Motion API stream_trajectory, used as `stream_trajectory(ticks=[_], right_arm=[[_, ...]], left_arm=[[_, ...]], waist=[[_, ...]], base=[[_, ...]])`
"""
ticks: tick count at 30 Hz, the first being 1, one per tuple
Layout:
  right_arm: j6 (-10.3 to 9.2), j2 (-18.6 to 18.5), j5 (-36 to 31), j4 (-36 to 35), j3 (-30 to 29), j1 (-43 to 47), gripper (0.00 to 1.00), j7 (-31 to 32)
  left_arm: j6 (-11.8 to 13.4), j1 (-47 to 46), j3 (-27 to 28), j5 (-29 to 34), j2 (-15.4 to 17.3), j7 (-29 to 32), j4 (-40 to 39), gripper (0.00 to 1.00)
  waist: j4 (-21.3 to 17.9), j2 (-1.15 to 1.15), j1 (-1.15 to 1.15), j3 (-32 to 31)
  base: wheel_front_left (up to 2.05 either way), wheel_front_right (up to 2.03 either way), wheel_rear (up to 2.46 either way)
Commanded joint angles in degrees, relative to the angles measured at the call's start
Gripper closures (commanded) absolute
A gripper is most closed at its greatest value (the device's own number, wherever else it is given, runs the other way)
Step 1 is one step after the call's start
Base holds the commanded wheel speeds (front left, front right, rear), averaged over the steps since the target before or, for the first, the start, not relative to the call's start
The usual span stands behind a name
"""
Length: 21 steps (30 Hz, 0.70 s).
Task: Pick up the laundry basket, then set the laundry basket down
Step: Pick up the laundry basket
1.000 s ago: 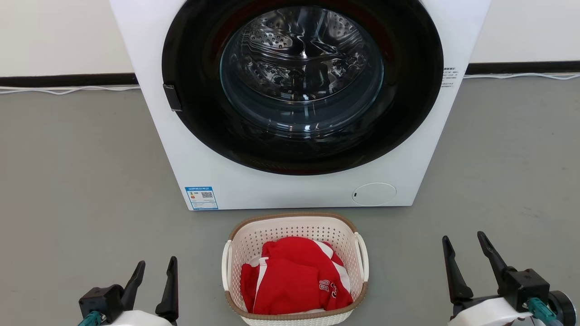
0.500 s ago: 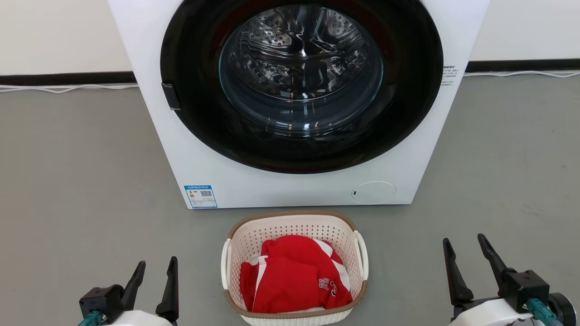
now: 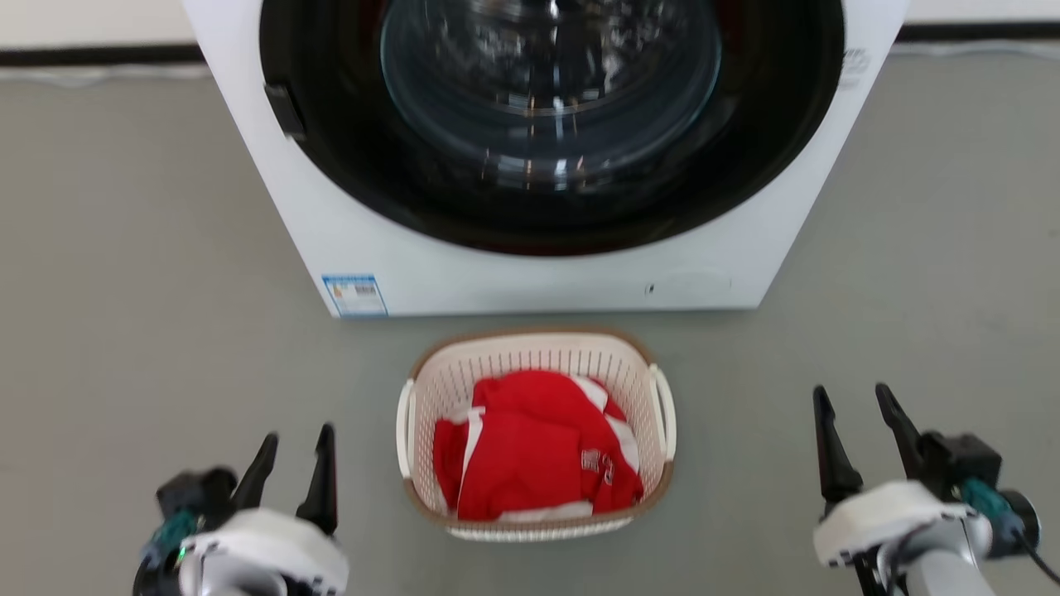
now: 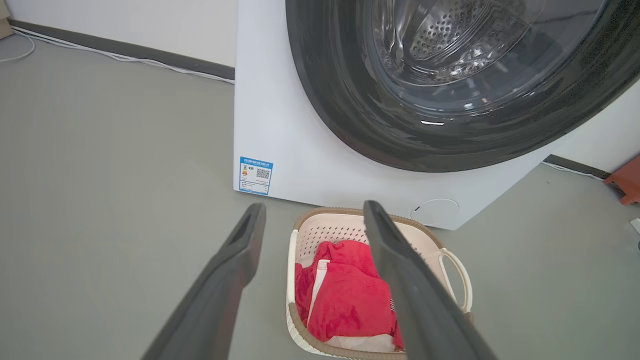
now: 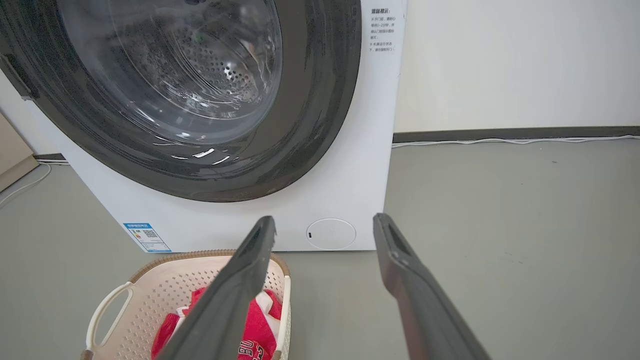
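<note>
Task is not looking started. The laundry basket [image 3: 513, 364] is sitting on the floor [image 3: 166, 290], well to the right of the left gripper [image 3: 298, 436] and well to the left of the right gripper [image 3: 851, 391]. Both are hovering with fingers spread, gripping nothing. Red clothing [image 3: 530, 447] is lying inside. Pickup and set-down are both waiting.

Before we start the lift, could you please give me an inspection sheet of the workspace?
Surface: grey floor, flat.
Job's things: laundry basket on the floor before the washing machine, red garment inside.
Clutter: reddish-brown object near the wall, unidentifiable.
Grippers: left gripper and right gripper open, either side of the basket, apart from it.
Cables: white cable along the baseboard.
Surroundings: white wall.
</note>
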Motion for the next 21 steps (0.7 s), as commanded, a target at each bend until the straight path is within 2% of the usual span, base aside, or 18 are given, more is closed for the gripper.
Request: stream_trajectory(ticks=[1,11,21], right_arm=[[0.35,-0.15,0.21,-0.45,1.28,-2.62,0.00,-0.80],[0.35,-0.26,-0.45,15.09,3.86,-17.39,0.00,-0.80],[0.35,-1.45,-3.52,26.94,3.76,-28.73,0.00,-0.49]], left_arm=[[-0.35,-3.09,1.29,-0.32,0.54,-0.37,-0.42,0.00],[-0.35,-19.44,-4.58,-5.06,1.04,0.64,16.00,0.00],[-0.35,-32.07,-10.79,-8.74,0.29,1.57,26.52,0.00]], waist=[[0.39,0.00,0.00,2.55],[1.40,0.00,0.00,14.68],[2.50,0.00,0.00,24.33]], base=[[0.00,0.00,0.00],[0.00,0.00,0.00],[0.00,0.00,0.00]])
